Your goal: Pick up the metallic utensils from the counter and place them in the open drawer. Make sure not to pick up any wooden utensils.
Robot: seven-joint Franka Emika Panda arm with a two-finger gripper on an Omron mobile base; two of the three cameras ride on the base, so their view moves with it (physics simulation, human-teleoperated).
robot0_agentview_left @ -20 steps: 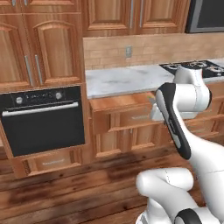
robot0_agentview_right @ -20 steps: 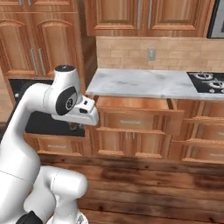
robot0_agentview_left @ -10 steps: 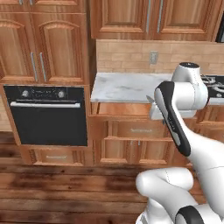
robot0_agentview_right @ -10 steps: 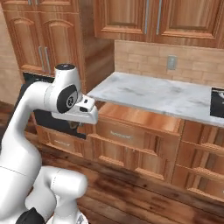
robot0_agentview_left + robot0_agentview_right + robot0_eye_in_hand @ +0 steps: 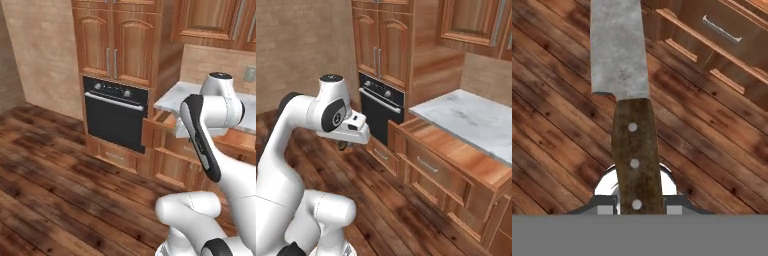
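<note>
While the two-finger gripper (image 5: pixel 637 202) was clamped narrowly on the dark, riveted handle of the kitchen knife with the silver blade (image 5: pixel 624 95), the blade reached out ahead of the hand over the dark wooden plank floor (image 5: pixel 557 125), not yet over any storage. In the hand view the wide shallow wooden drawer with the reddish-brown front and slim silver bar handle (image 5: pixel 722 30) lay off at the upper right; in the right base view that open drawer (image 5: pixel 456 160) stood pulled out beneath the white-grey marble tabletop (image 5: pixel 476 120), well apart from the gripper (image 5: pixel 346 145), which hung beside the black built-in oven (image 5: pixel 381 107). The step in hand looked like the carry of the knife toward the drawer, with placement still to come. The next move would likely call for swinging the hand across to the light-brown interior, bringing the blade wholly above it and inside the front panel, lowering, then opening the jaws.
</note>
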